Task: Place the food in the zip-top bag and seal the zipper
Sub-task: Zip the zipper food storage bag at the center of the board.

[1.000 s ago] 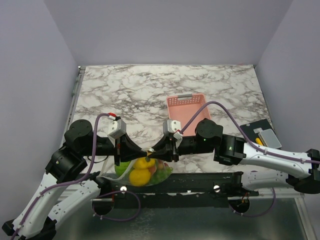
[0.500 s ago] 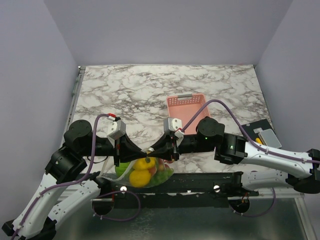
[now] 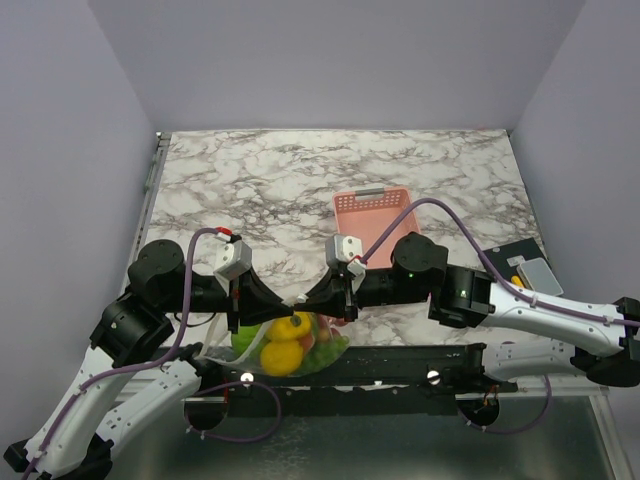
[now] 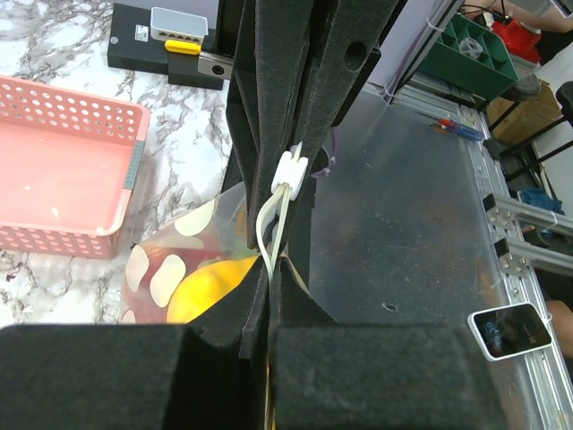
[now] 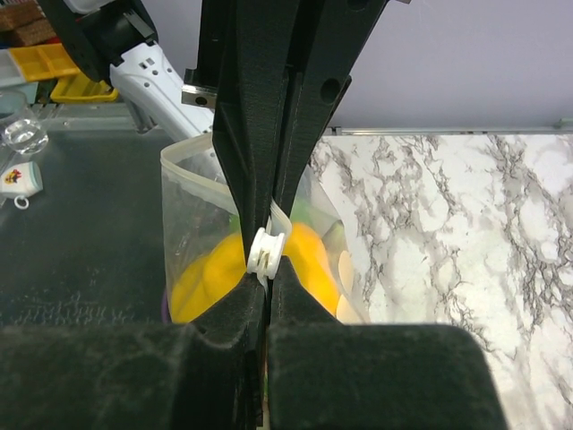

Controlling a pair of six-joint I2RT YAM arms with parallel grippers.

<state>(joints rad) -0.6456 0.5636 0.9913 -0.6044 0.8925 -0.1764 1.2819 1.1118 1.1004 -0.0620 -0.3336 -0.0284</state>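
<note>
Clear plastic bag (image 3: 332, 347) hangs from our grippers above the near edge of the table (image 3: 420, 180), with the food (image 3: 283, 358) inside. Our left gripper (image 4: 267, 269) and right gripper (image 5: 267, 276) both pinch tight on the zipper (image 4: 266, 224). We think sealing is the step now; next, one gripper must slide along while the other holds.

Robotics lab: walled marble table (image 3: 300, 170), aluminium rails (image 4: 524, 278), parts bin (image 4: 474, 45).
</note>
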